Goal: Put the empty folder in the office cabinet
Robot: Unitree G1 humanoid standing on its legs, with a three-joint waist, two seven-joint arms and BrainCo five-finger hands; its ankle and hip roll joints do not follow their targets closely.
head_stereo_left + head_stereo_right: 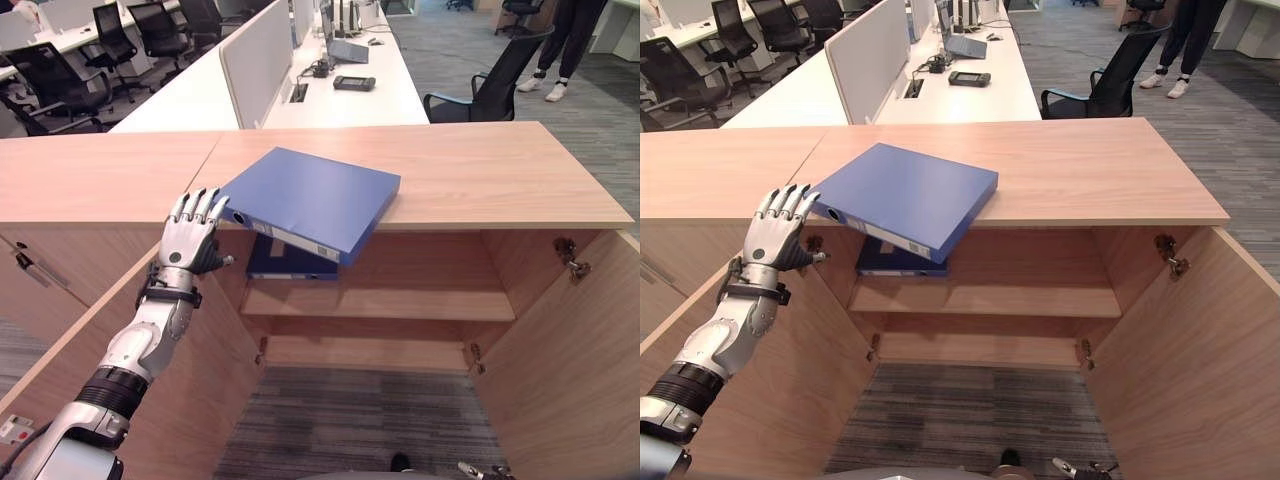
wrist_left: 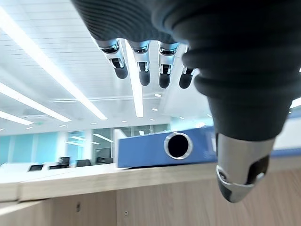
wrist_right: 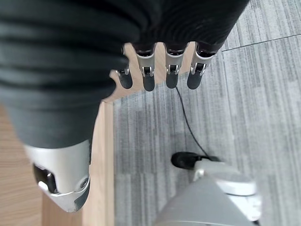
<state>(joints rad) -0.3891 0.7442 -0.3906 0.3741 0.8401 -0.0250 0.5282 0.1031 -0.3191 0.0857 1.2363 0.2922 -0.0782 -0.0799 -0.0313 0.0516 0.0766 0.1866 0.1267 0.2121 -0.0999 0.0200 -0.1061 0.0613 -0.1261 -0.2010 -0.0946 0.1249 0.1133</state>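
Note:
A blue folder (image 1: 310, 200) lies flat on the wooden cabinet top (image 1: 480, 170), its spine end jutting out over the front edge above the open cabinet. My left hand (image 1: 190, 240) is raised just left of that spine corner, fingers straight and spread, open, holding nothing. I cannot tell whether its fingertips touch the folder. The left wrist view shows the folder's spine (image 2: 160, 148) with its round finger hole past the fingers (image 2: 141, 70). My right hand (image 3: 171, 66) hangs open over the grey carpet beside a cabinet door.
A darker blue folder (image 1: 285, 265) lies on the upper shelf (image 1: 400, 300) inside the cabinet. Both doors stand wide open, left (image 1: 200, 380) and right (image 1: 570, 370). Behind the cabinet are white desks, a black chair (image 1: 490, 90) and a standing person (image 1: 565, 50).

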